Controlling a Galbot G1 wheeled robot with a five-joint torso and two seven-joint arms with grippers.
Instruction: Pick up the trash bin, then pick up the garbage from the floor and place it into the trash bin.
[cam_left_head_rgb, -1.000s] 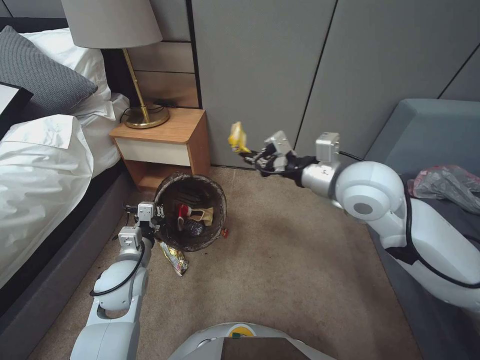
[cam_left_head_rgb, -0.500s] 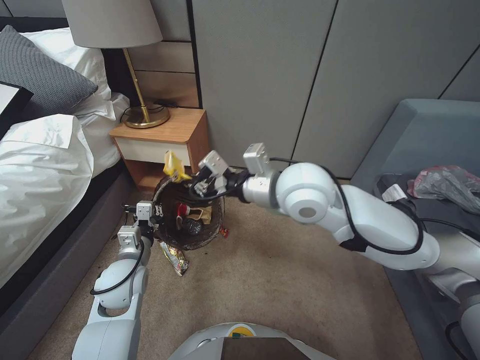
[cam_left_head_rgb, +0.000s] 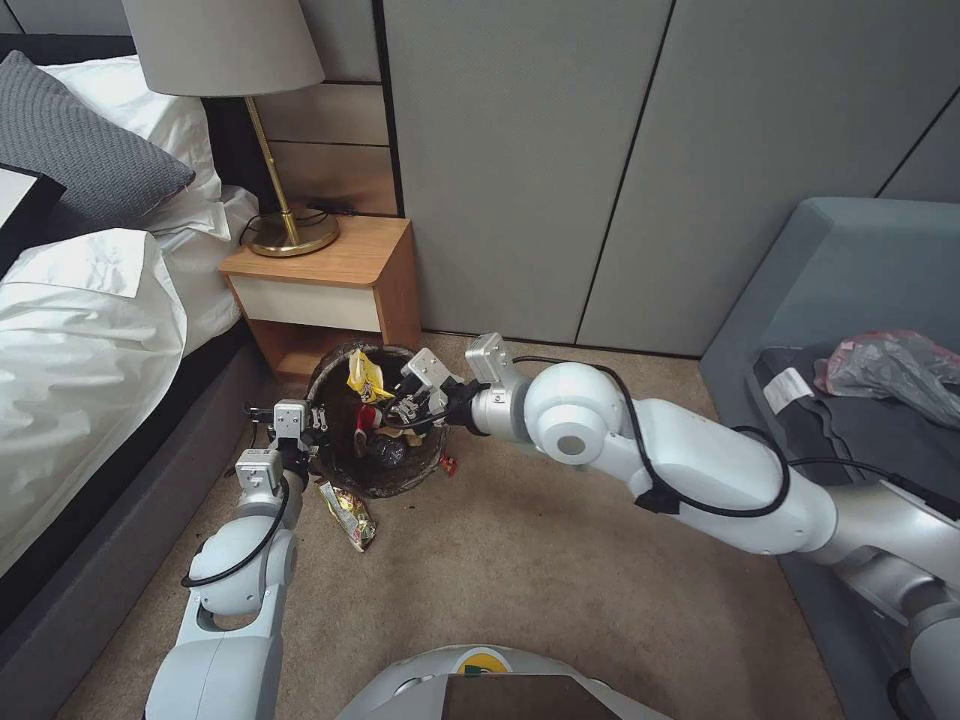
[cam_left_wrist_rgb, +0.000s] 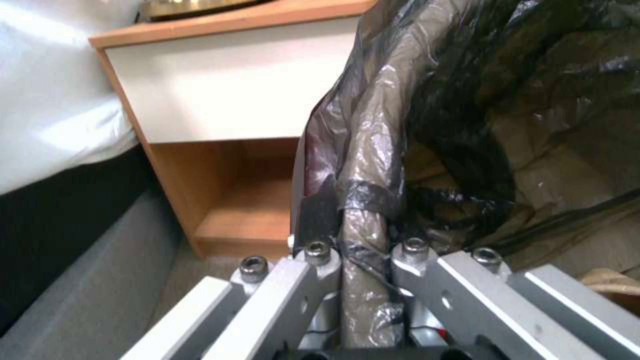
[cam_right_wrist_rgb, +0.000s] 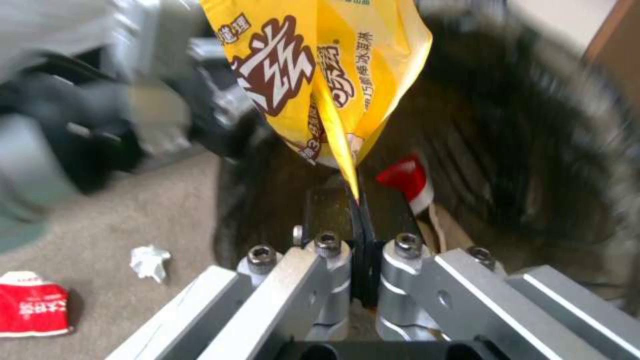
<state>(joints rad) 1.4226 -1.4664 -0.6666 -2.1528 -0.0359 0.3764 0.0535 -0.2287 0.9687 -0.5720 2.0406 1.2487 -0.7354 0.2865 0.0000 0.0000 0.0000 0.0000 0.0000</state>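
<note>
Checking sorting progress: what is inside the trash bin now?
Inside the trash bin: a red-and-white packet, a brown paper bag. The right gripper and its yellow wrapper hide the rest.

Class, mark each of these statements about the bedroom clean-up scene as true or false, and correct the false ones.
1. The right gripper is pinching a yellow snack wrapper. True.
2. The left gripper is open and hangs clear of the trash bin. False: it is shut on the bin's bag-covered rim.
3. The yellow snack wrapper lies on the carpet beside the nightstand. False: it hangs over the bin's opening.
4. A shiny snack wrapper lies on the floor next to the bin. True.
5. The lamp stands on the bed. False: it stands on the nightstand.
</note>
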